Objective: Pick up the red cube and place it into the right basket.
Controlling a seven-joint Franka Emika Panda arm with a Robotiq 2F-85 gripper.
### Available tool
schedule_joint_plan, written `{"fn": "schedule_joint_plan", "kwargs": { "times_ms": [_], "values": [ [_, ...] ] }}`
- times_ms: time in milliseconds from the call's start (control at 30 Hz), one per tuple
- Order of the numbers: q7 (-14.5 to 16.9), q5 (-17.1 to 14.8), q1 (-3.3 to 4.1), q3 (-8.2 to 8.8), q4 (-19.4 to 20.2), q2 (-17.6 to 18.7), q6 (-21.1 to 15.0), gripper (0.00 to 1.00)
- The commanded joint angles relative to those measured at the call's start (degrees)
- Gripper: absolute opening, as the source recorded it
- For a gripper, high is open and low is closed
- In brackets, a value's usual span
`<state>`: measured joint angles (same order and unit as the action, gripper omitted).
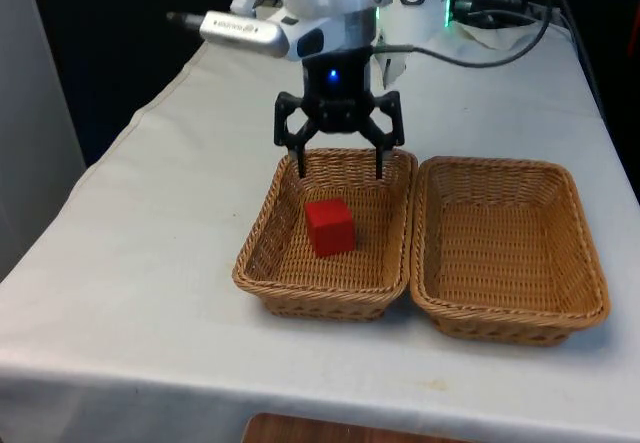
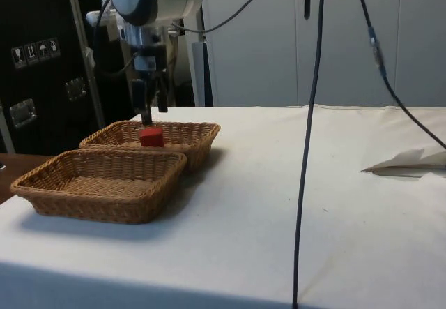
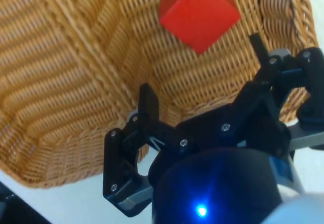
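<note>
A red cube (image 1: 330, 227) lies on the floor of the wicker basket (image 1: 262, 248) on the front view's left, near its middle. The cube (image 2: 151, 138) also shows in the side view inside the far basket (image 2: 202, 133), and in the wrist view as a red block (image 3: 199, 14) on the weave. My gripper (image 1: 340, 170) hangs open over the far end of that basket, behind the cube and slightly above it, with nothing between its fingers (image 3: 148, 101). The second wicker basket (image 1: 585, 263), on the front view's right, holds nothing; in the side view it is the nearer basket (image 2: 42, 187).
The two baskets stand side by side, rims touching. Cables (image 2: 306, 148) hang down in front of the side camera. A crumpled paper (image 2: 411, 161) lies on the white cloth at the side view's right. The table's left edge (image 1: 120, 153) is well away from the left basket.
</note>
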<state>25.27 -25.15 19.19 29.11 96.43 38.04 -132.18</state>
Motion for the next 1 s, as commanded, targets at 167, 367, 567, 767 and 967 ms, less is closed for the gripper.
{"fn": "schedule_joint_plan", "kwargs": {
  "times_ms": [167, 367, 567, 767, 967],
  "values": [
    [-1.9, 1.7, 1.15, 0.57, 2.6, -4.1, 1.0, 1.00],
    [-3.2, 3.6, 1.55, 0.46, 4.6, -7.4, 2.0, 1.00],
    [-4.1, 5.3, 1.89, 0.46, 6.3, -10.8, 3.5, 1.00],
    [-5.3, 7.4, 2.12, 0.23, 8.0, -14.6, 5.2, 1.00],
    [-5.8, 8.5, 2.29, 0.17, 9.1, -17.0, 6.4, 1.00]
  ]
}}
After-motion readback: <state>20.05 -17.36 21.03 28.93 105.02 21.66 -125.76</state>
